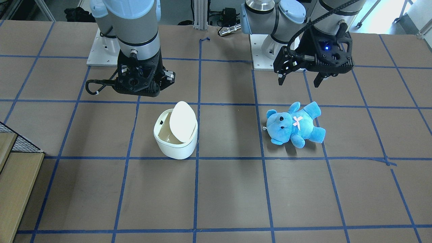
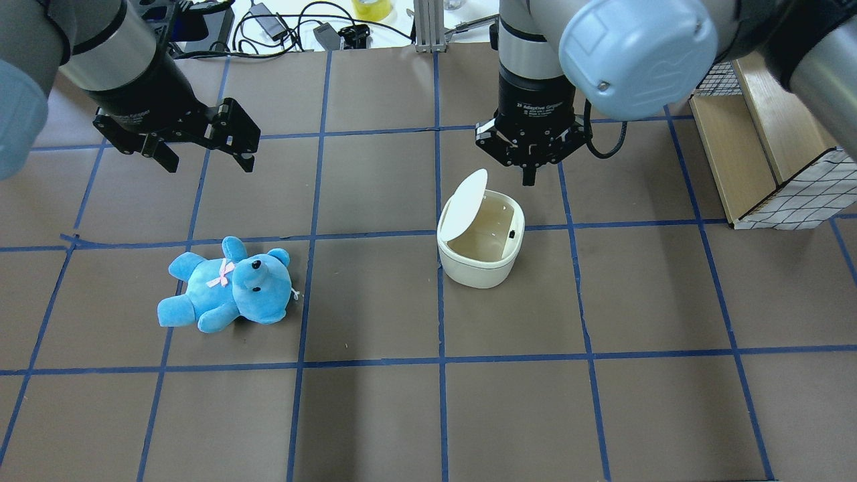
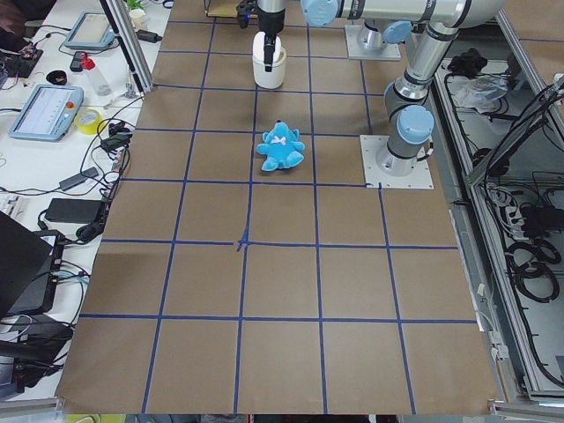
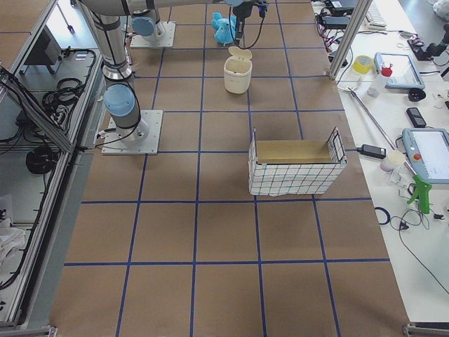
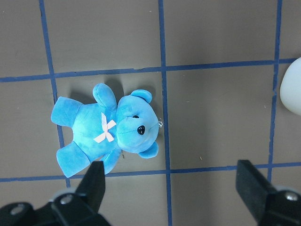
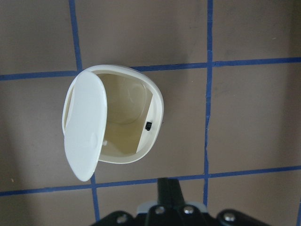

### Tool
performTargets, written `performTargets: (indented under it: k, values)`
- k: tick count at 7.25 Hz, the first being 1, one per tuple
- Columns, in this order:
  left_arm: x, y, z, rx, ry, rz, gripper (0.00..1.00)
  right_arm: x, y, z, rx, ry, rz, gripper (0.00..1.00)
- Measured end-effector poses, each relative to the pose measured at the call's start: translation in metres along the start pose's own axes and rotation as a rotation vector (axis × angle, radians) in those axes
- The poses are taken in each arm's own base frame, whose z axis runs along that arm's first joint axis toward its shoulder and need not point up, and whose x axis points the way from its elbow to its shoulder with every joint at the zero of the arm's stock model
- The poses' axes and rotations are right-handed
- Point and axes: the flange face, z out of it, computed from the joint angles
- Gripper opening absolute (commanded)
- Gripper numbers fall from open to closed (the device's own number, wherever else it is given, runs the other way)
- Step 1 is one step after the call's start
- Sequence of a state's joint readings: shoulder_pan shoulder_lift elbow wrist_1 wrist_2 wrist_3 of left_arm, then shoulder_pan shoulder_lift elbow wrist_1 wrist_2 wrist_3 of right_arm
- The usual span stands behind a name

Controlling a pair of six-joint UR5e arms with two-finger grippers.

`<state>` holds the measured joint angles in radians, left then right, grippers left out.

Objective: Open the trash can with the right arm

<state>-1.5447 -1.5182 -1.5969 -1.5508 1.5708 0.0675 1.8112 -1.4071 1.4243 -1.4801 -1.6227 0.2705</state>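
Found bin (image 2: 479, 258) upright mid-bench, clear of all edges, lid (image 2: 463, 204) tipped up on bear (image 2: 227, 294) side, mouth bare. Noted right claw (image 2: 529, 175) pinched shut, empty, hanging near bin on side away from lid, apart. Noted left claw (image 2: 209, 164) spread wide near bear, well off. Judged opening done.

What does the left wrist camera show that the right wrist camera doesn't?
Only the left wrist view: the blue teddy bear lying face up, and the left hand with fingers spread. Only the right wrist view: the trash can from above, lid flipped up, nothing visible inside, and the right hand with fingers together. Both: the brown table with blue tape lines; the white sliver at the left view's right edge is probably the trash can.
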Motion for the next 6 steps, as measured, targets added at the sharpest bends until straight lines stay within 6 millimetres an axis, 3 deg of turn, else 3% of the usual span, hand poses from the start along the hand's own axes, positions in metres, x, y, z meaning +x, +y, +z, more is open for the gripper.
performTargets:
  k: [4, 5, 6]
  values:
    - [0.000, 0.000, 0.000, 0.000, 0.000, 0.000, 1.00, 0.070, -0.020, -0.021, 0.024, -0.002, -0.177, 0.92]
    - [0.000, 0.000, 0.000, 0.000, 0.000, 0.000, 1.00, 0.086, -0.024, -0.023, 0.029, -0.010, -0.213, 0.99]
    - [0.000, 0.000, 0.000, 0.000, 0.000, 0.000, 1.00, 0.102, -0.029, -0.024, 0.033, -0.023, -0.226, 1.00]
